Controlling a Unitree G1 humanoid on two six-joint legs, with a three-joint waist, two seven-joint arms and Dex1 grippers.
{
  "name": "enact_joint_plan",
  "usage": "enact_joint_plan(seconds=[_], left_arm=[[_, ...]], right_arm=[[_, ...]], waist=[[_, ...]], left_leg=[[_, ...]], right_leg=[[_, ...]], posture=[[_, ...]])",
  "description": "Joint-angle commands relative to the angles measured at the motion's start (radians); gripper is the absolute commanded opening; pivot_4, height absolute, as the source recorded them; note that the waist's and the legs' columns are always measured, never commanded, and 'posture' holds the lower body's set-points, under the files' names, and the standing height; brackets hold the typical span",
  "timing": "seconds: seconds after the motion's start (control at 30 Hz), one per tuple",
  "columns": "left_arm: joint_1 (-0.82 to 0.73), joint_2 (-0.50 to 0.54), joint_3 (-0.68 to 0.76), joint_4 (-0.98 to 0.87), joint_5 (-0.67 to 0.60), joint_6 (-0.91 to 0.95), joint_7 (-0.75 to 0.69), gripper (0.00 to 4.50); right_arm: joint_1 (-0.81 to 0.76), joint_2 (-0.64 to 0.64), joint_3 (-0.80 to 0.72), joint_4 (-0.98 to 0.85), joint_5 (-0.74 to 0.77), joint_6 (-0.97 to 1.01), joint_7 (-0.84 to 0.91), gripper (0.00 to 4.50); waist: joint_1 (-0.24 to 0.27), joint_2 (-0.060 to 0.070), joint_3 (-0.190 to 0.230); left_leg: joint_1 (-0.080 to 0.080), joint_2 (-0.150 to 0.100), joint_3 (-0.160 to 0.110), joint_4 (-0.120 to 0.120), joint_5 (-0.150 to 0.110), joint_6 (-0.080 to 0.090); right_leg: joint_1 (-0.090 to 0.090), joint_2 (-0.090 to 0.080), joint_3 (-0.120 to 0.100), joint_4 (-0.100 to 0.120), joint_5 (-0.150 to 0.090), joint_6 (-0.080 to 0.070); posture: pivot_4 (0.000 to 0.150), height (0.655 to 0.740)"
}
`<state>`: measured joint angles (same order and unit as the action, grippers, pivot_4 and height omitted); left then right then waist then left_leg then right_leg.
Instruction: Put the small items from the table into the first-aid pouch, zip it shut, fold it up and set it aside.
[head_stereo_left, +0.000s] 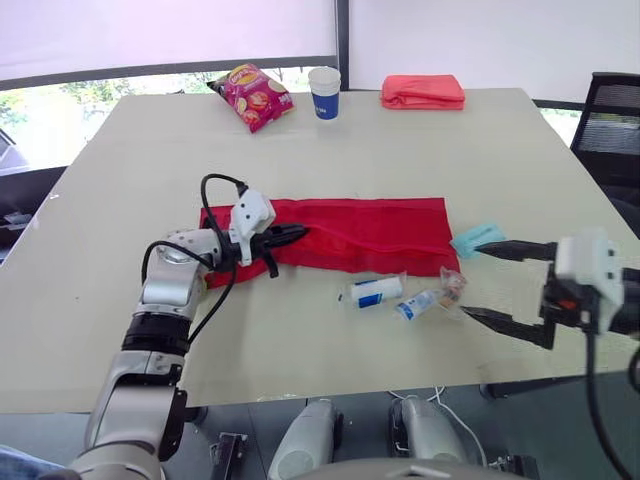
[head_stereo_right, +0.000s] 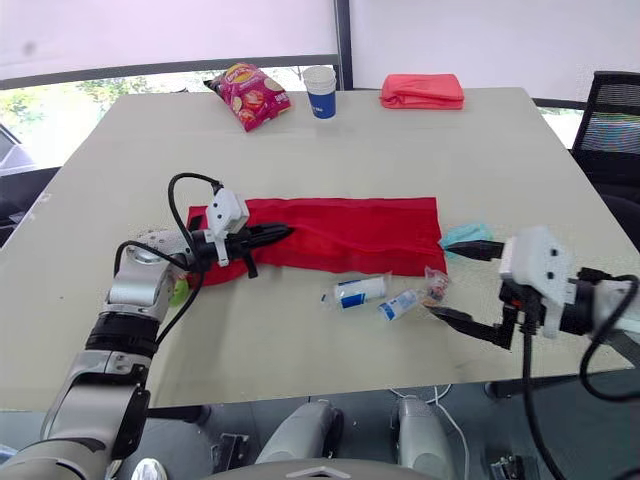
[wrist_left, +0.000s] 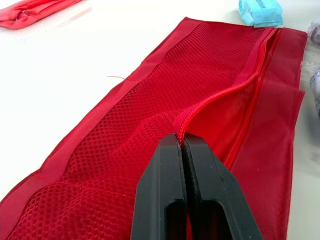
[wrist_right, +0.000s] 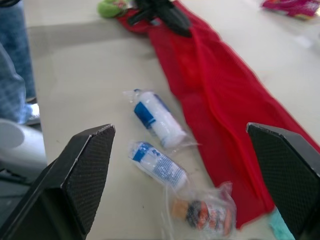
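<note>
While my left claw (head_stereo_left: 300, 233) pinches the first-aid pouch (head_stereo_left: 370, 235) at its part-open zipper, the pouch lies flat on the counter (head_stereo_left: 400, 150). Right claw (head_stereo_left: 492, 284) spread wide. Two wrapped rolls (head_stereo_left: 376, 291), small packet (head_stereo_left: 452, 287) and teal packet (head_stereo_left: 477, 238) all sit outside, beside the pouch.

So the long red mesh pouch (head_stereo_left: 370, 235) lies midway across my beige table (head_stereo_left: 420, 160). In front: white-and-blue wrapped roll (head_stereo_left: 375, 291), clear plastic baggie (head_stereo_left: 452, 285) right of it. Teal packet (head_stereo_left: 477, 238) at the pouch's right end. Far edge: magenta crisp bag (head_stereo_left: 252, 95), then paper cup (head_stereo_left: 324, 92), folded red cloth (head_stereo_left: 423, 91) rightmost.
</note>
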<state>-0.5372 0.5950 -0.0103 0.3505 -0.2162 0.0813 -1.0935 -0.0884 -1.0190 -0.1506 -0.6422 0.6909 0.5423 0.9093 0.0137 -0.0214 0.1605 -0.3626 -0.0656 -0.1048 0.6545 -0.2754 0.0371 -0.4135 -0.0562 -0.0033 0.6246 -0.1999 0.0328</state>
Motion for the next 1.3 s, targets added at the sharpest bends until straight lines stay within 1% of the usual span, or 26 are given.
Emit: enact_joint_plan(seconds=[0.03, 0.17, 0.27, 0.37, 0.47, 0.57, 0.83, 0.93, 1.0, 1.03, 1.1, 1.13, 1.17, 1.2, 1.23, 1.3], left_arm=[[-0.003, 0.008, 0.004, -0.045, -0.001, -0.019, 0.002, 0.03], [-0.001, 0.006, 0.001, -0.049, 0.001, -0.024, 0.007, 0.03], [0.005, 0.005, -0.005, -0.051, 0.007, -0.034, 0.008, 0.03], [0.008, 0.002, -0.006, -0.053, 0.013, -0.038, 0.009, 0.03], [0.011, 0.003, -0.010, -0.052, 0.020, -0.047, 0.010, 0.03], [0.013, 0.003, -0.010, -0.054, 0.021, -0.048, 0.013, 0.03], [0.020, 0.001, -0.010, -0.069, 0.020, -0.043, 0.023, 0.03], [0.022, 0.005, -0.008, -0.075, 0.019, -0.040, 0.027, 0.00], [0.023, 0.008, -0.006, -0.080, 0.018, -0.038, 0.028, 0.00], [0.025, 0.009, -0.006, -0.082, 0.017, -0.037, 0.029, 0.00], [0.027, 0.011, -0.005, -0.086, 0.017, -0.035, 0.031, 0.00], [0.028, 0.011, -0.005, -0.088, 0.016, -0.034, 0.031, 0.00], [0.029, 0.012, -0.005, -0.089, 0.016, -0.033, 0.032, 0.00], [0.029, 0.012, -0.005, -0.090, 0.016, -0.032, 0.032, 0.00], [0.030, 0.012, -0.005, -0.092, 0.016, -0.031, 0.033, 0.00], [0.029, 0.011, -0.005, -0.094, 0.015, -0.028, 0.033, 0.00]], right_arm=[[-0.165, 0.020, 0.196, 0.069, -0.119, -0.002, 0.061, 4.50], [-0.317, 0.076, 0.351, 0.195, -0.233, -0.020, 0.122, 4.50], [-0.401, 0.115, 0.455, 0.285, -0.329, -0.042, 0.167, 4.50], [-0.464, 0.161, 0.529, 0.345, -0.392, -0.031, 0.194, 4.50], [-0.509, 0.216, 0.583, 0.379, -0.424, 0.009, 0.207, 4.50], [-0.554, 0.258, 0.636, 0.428, -0.488, 0.027, 0.204, 4.50], [-0.628, 0.343, 0.699, 0.520, -0.581, 0.066, 0.209, 4.50], [-0.631, 0.361, 0.694, 0.524, -0.582, 0.097, 0.219, 3.71], [-0.632, 0.366, 0.694, 0.520, -0.583, 0.108, 0.230, 2.86], [-0.631, 0.368, 0.695, 0.518, -0.586, 0.108, 0.234, 2.30], [-0.633, 0.377, 0.689, 0.515, -0.589, 0.107, 0.232, 1.36], [-0.635, 0.380, 0.686, 0.514, -0.590, 0.103, 0.233, 1.03], [-0.636, 0.383, 0.683, 0.513, -0.592, 0.099, 0.233, 0.54], [-0.638, 0.386, 0.679, 0.514, -0.595, 0.094, 0.230, 0.25], [-0.639, 0.387, 0.675, 0.514, -0.596, 0.089, 0.229, 0.08], [-0.641, 0.388, 0.667, 0.509, -0.595, 0.086, 0.230, 0.08]], waist=[[0.000, 0.000, 0.000], [0.001, 0.000, 0.000], [0.000, 0.000, 0.000], [-0.001, 0.000, 0.000], [-0.001, 0.000, 0.000], [-0.001, 0.000, 0.000], [-0.001, 0.000, 0.000], [-0.001, 0.000, 0.000], [-0.001, 0.000, 0.000], [-0.001, 0.000, 0.000], [-0.002, 0.000, 0.000], [-0.002, 0.000, 0.000], [-0.003, 0.000, 0.000], [-0.003, 0.000, 0.000], [-0.003, 0.000, 0.000], [-0.003, 0.000, 0.000]], left_leg=[[-0.001, 0.000, 0.000, 0.000, 0.000, 0.000], [-0.001, 0.000, 0.000, 0.000, 0.002, -0.003], [-0.002, -0.001, 0.000, 0.000, 0.002, -0.004], [-0.002, 0.000, 0.000, 0.000, 0.002, -0.004], [-0.002, 0.000, 0.000, 0.000, 0.002, -0.004], [-0.002, 0.000, 0.000, 0.000, 0.002, -0.004], [-0.002, -0.001, 0.001, 0.000, 0.003, -0.005], [-0.002, -0.001, 0.001, 0.000, 0.003, -0.005], [-0.002, -0.001, 0.001, 0.000, 0.003, -0.005], [-0.002, -0.001, 0.001, 0.000, 0.003, -0.005], [-0.002, -0.001, 0.001, 0.000, 0.003, -0.005], [-0.002, -0.001, 0.001, 0.000, 0.003, -0.005], [-0.002, 0.000, 0.001, 0.000, 0.003, -0.005], [-0.002, 0.000, 0.001, 0.000, 0.003, -0.005], [-0.002, 0.000, 0.001, 0.000, 0.003, -0.005], [-0.002, 0.000, 0.001, 0.000, 0.003, -0.005]], right_leg=[[-0.001, 0.000, 0.000, 0.000, 0.000, 0.000], [-0.001, 0.000, 0.000, 0.000, 0.002, -0.003], [-0.001, 0.000, -0.001, -0.001, 0.002, -0.004], [-0.002, 0.000, -0.002, -0.001, 0.002, -0.004], [-0.003, 0.000, -0.002, 0.000, 0.003, -0.005], [-0.003, 0.000, -0.002, 0.000, 0.003, -0.005], [-0.004, 0.001, -0.003, 0.000, 0.004, -0.007], [-0.004, 0.001, -0.003, 0.000, 0.005, -0.007], [-0.004, 0.001, -0.003, 0.000, 0.005, -0.007], [-0.004, 0.001, -0.003, 0.000, 0.005, -0.007], [-0.004, 0.001, -0.003, 0.000, 0.005, -0.007], [-0.004, 0.001, -0.003, 0.000, 0.005, -0.007], [-0.004, 0.001, -0.003, 0.000, 0.005, -0.007], [-0.004, 0.001, -0.003, 0.000, 0.005, -0.007], [-0.004, 0.001, -0.003, 0.000, 0.005, -0.007], [-0.004, 0.001, -0.003, 0.000, 0.005, -0.007]], posture=[[0.150, 0.7395], [0.150, 0.7395], [0.150, 0.7395], [0.150, 0.7395], [0.150, 0.7395], [0.150, 0.7395], [0.150, 0.7395], [0.150, 0.7395], [0.150, 0.7395], [0.150, 0.7395], [0.150, 0.7395], [0.150, 0.7395], [0.150, 0.7395], [0.150, 0.7395], [0.150, 0.7395], [0.150, 0.7395]])
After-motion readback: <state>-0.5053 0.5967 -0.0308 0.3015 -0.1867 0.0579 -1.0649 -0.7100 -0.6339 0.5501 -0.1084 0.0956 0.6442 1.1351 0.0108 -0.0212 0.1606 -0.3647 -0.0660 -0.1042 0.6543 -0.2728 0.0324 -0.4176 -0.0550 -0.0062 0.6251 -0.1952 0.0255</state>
